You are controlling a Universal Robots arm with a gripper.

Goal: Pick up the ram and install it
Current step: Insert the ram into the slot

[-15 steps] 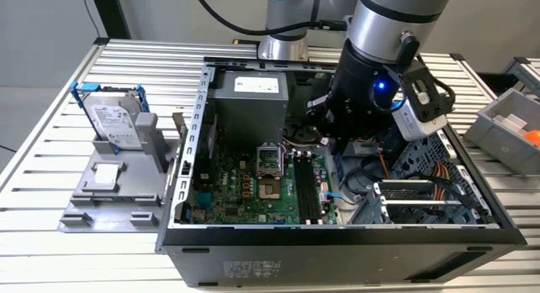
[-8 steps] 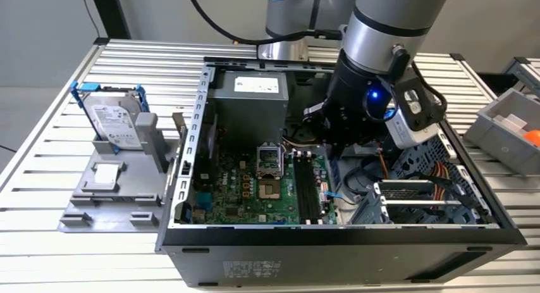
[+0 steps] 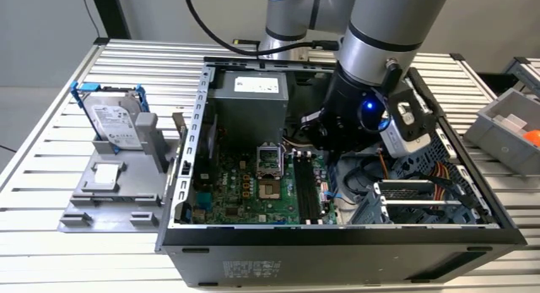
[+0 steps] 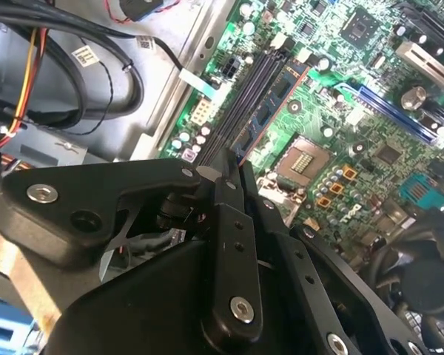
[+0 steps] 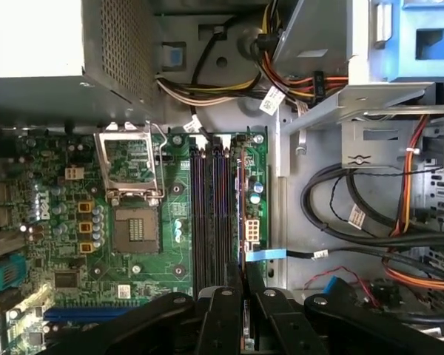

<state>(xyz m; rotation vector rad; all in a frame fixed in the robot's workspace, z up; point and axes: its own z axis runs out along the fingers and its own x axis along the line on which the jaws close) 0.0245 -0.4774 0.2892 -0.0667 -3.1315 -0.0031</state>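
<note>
**Ram held edge-on over the memory slots, beside the CPU socket**

The ram (image 4: 280,92) is a thin blue circuit-board stick carrying flat dark chips. It reaches straight out from the tips of the pincer (image 4: 233,171) in the second wrist view. In the first wrist view it shows only as a hairline edge (image 5: 240,200), so it stands on its long edge.

Its long axis runs parallel to the black memory slots (image 5: 207,214). It sits over the slot furthest from the CPU socket (image 5: 133,188), on the side of the slots away from that socket. Whether its lower edge already touches the slot I cannot tell.

The pincer (image 5: 244,285) is clamped on the middle of the ram, its two matte black fingers pressed flat against the board's faces. The ram lies between the fingertips, and the single arm (image 3: 384,27) reaches down into the open computer case (image 3: 337,255).

The CPU socket is a square, empty metal frame with a dull grid of contacts. It is set in the glossy green motherboard (image 5: 177,274), which is studded with small cylindrical capacitors. Beyond the slots from the socket, black, yellow and orange cables (image 5: 340,214) loop across grey sheet metal.

Well apart from the socket, outside the case, a grey hard drive (image 3: 114,119) with blue rails stands in a plastic holder. The holder rests on the ribbed metal bench (image 3: 50,255).
</note>
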